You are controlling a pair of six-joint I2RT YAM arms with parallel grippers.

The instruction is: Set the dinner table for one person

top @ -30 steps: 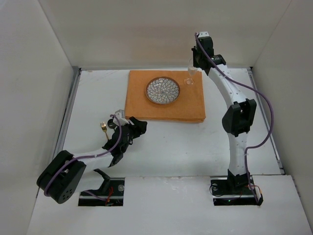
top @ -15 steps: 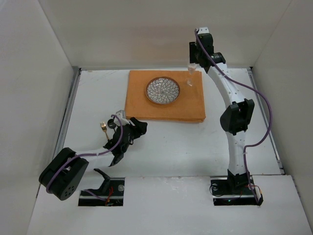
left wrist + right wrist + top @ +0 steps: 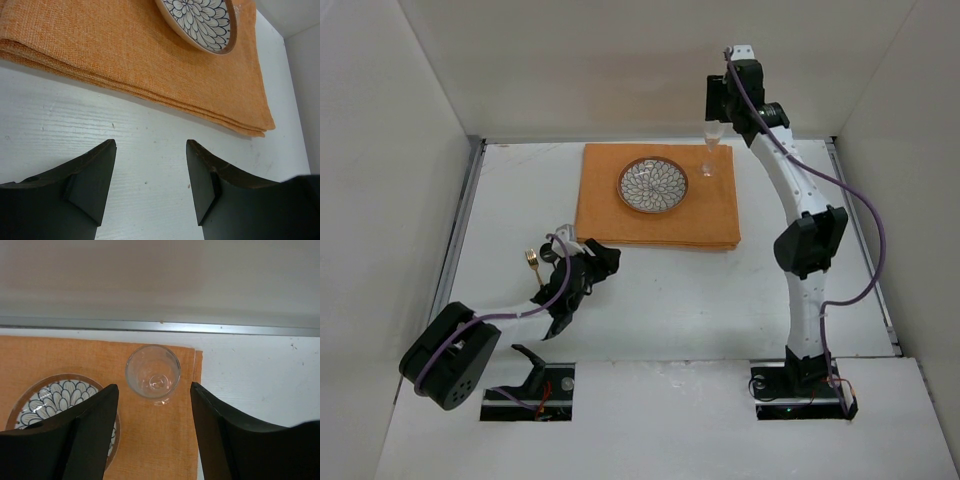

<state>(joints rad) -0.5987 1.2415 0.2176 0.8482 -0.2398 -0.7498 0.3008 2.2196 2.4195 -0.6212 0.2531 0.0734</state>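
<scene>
Your tabletop (image 3: 670, 300) lies flat under both arms, with a thin metal rail down each side edge. An orange mat (image 3: 660, 215) sits on its far half, and a patterned plate (image 3: 653, 185) rests on the mat. Look at the right wrist view: your right jaws are spread wide and hold nothing. They hang above a clear glass (image 3: 152, 372) that stands upright on the mat's far right corner, just beside the plate, and they are not touching it. Your left jaws are open about as wide and are also empty. They are low over bare tabletop, near the front edge of the mat. A small gold fork (image 3: 532, 262) lies on the tabletop just left of your left arm's wrist.
</scene>
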